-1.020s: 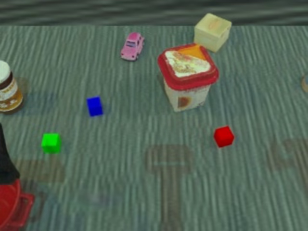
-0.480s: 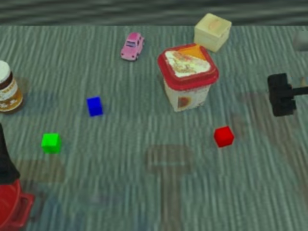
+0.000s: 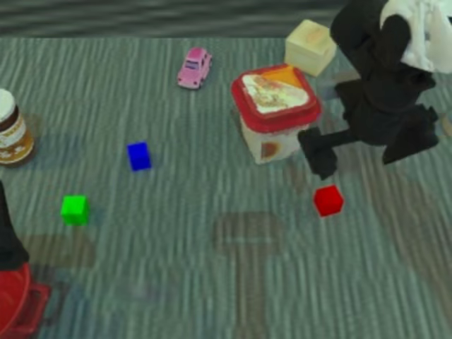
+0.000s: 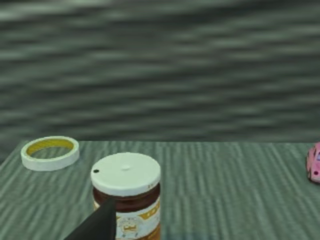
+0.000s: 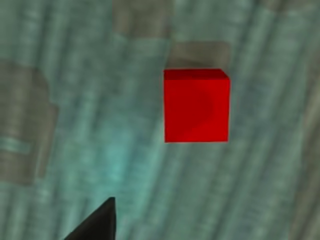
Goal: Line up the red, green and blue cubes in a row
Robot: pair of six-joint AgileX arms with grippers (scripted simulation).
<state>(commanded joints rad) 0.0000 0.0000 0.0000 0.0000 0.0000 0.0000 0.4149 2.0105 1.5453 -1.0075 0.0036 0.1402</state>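
Note:
The red cube (image 3: 328, 200) lies right of centre on the table, and it fills the middle of the right wrist view (image 5: 196, 106). The blue cube (image 3: 138, 156) sits left of centre, with the green cube (image 3: 74, 210) further left and nearer the front. My right gripper (image 3: 321, 159) hovers just behind the red cube, apart from it, open and holding nothing; one dark fingertip (image 5: 107, 215) shows. My left arm is outside the top view but for its dark gripper tip at the left edge; one of its fingertips (image 4: 102, 220) shows in front of a jar, with nothing held.
A red-lidded white tub (image 3: 275, 109) stands close behind my right gripper, and a cream box (image 3: 311, 46) is further back. A pink toy car (image 3: 194, 67) sits at the back. A brown jar (image 3: 10, 131) and a red object (image 3: 18, 296) occupy the left edge. A tape ring (image 4: 50, 152) lies beyond the jar.
My right arm has swung in from the right edge; its gripper has moved left to just behind the red cube. The three cubes have not moved.

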